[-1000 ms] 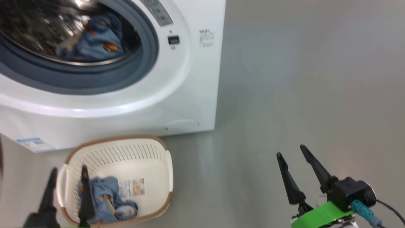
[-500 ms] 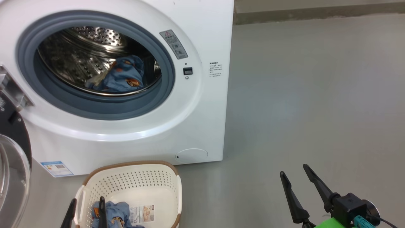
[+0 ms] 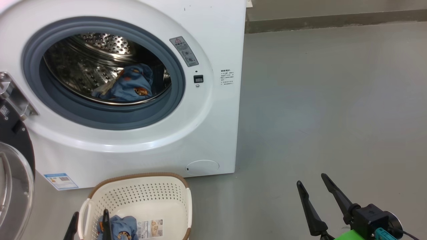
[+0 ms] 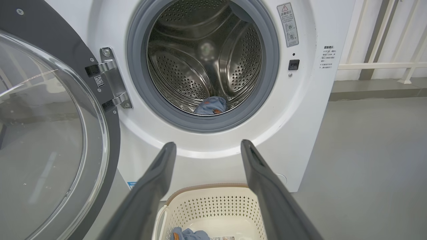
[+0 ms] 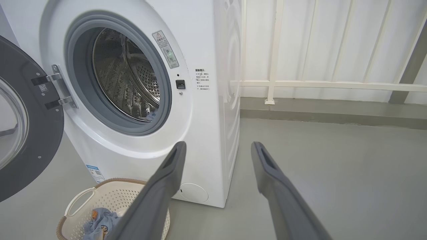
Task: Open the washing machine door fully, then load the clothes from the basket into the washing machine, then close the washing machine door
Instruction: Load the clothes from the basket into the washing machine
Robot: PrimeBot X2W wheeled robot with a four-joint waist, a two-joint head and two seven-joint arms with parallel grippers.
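White washing machine (image 3: pixel 213 40), cream basket (image 3: pixel 166 196), light-blue clothes (image 3: pixel 131 83) with orange-brown prints

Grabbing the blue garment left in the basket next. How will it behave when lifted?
The blue garment lies crumpled in soft folds, so it will probably hang limp from the pinch point. It looks small and thin, likely light. The basket looks like light perforated plastic, so it may shift if the cloth snags.

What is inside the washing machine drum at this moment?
A light-blue garment with orange-brown prints lies at the low front of the drum, behind the grey gasket. Whatever sits under it, or below the gasket lip, is hidden.
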